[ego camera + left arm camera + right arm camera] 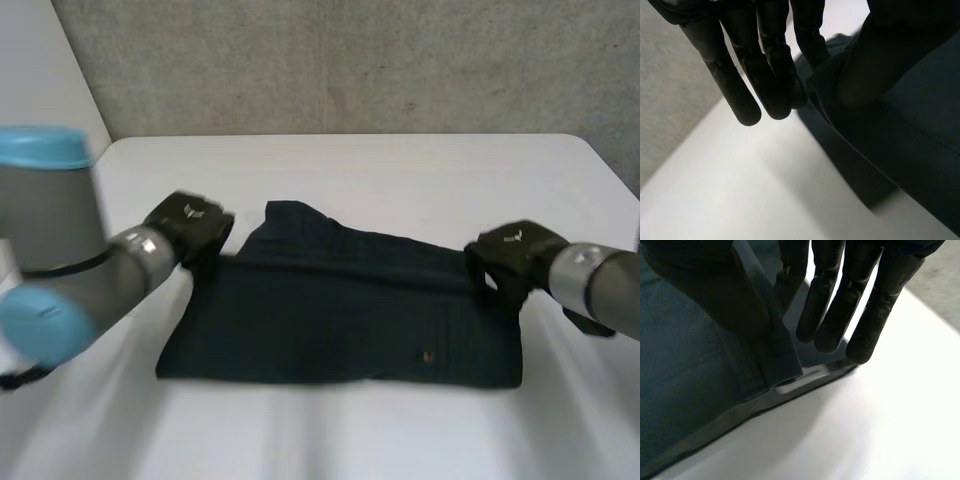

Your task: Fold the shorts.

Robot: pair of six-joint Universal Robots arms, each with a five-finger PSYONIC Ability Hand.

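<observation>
Two hands are on the shorts [340,325] in the head view. The dark garment is partly lifted between your hands in the middle of the white table [400,165]. Its long axis runs left to right, and its near edge lies straight along the near side. A crease crosses it from left to right. Your left hand [188,222] sits at the far-left corner and your right hand [508,258] at the right edge, toward the far side. You cannot tell from here which end is the waistband.

In the left wrist view, the fingers of your left hand [747,75] hang straight. A raised fold of the shorts [920,145] runs up between them and the thumb, so read this as a pinch on that corner.

In the right wrist view, your right hand [835,305] does much the same. Its fingers are straight, and the thumb presses a hemmed strip of the shorts [685,390] against them, lifted off the layers below. A pale label [802,379] shows just under that strip.

Expect the cloth to be light, soft and limp, and thicker only along the hems. It will likely sag between your hands. Hold it at the seamed corners, where the doubled cloth gives the best purchase, and keep both hands level so the fold lands square.
</observation>
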